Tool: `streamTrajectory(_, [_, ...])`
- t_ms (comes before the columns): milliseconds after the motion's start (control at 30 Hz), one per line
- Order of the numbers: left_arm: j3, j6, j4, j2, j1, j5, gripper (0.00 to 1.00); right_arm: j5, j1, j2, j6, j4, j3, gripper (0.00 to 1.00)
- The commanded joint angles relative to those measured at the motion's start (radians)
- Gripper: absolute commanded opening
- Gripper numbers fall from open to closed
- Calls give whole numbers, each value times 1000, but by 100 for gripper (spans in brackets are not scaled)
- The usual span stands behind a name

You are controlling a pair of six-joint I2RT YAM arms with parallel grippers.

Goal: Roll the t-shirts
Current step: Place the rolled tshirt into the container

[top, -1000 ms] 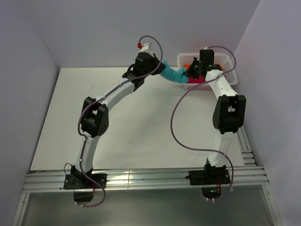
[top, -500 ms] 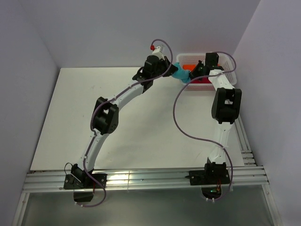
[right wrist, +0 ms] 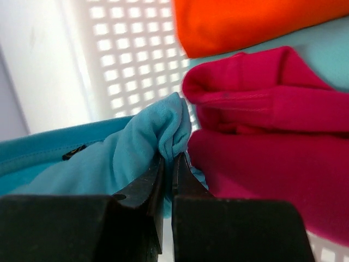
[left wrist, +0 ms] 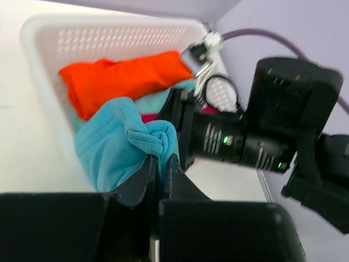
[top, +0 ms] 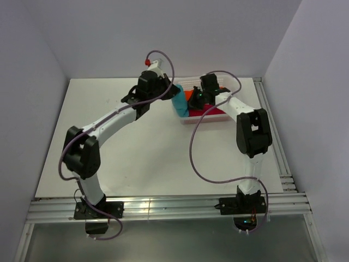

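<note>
The left pincer (left wrist: 161,164) and right pincer (right wrist: 168,164) each pinch the turquoise shirt (left wrist: 106,147) tightly; best lifted evenly, clear of the basket (left wrist: 43,60) just ahead.

Left arm (top: 109,117) and right arm (top: 248,131) swung left; turquoise t-shirt (top: 179,103) pulled along; basket (top: 215,117) dragged left, nearer.

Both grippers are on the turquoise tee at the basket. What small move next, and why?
Probably raise both arms together and carry the turquoise fabric t-shirt leftward onto the white table. The left gripper and right gripper are each shut on it, yet it drapes over the white lattice basket wall.
</note>
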Motion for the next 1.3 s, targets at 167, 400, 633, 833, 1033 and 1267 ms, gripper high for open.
streamTrajectory(167, [-105, 9, -81, -156, 29, -12, 0, -84, 23, -191, 34, -66, 29, 0])
streamTrajectory(400, [-145, -90, -57, -136, 29, -47, 1, -148, -126, -205, -58, -174, 52, 0])
streamTrajectory(633, [-167, -118, 35, -21, 37, -96, 0, -200, -194, -109, -132, -176, 184, 0])
streamTrajectory(833, [-119, -146, 92, 105, 52, -92, 0, -237, -215, -6, -135, -163, 271, 0])
streamTrajectory(1033, [-24, -158, 103, 201, 72, -84, 0, -237, -226, 49, -147, -157, 295, 0])
streamTrajectory(1267, [110, -149, 79, 278, 77, -70, 0, -248, -260, 94, -148, -158, 330, 0])
